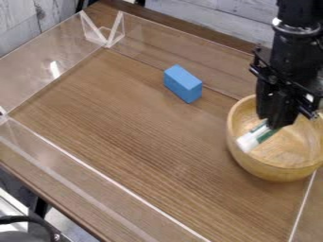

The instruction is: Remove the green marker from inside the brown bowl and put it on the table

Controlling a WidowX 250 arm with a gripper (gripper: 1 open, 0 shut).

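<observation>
The brown bowl [275, 153] sits at the right edge of the table [127, 123]. My gripper [273, 125] points straight down over the bowl's left half and is shut on the green marker [259, 136]. The marker hangs tilted from the fingertips, its lower green-and-white end just above the bowl's near-left rim. The black arm hides the marker's upper part.
A blue block [183, 83] lies on the wood left of the bowl. Low clear acrylic walls [51, 68] edge the tabletop, with a folded clear corner piece [104, 30] at the back left.
</observation>
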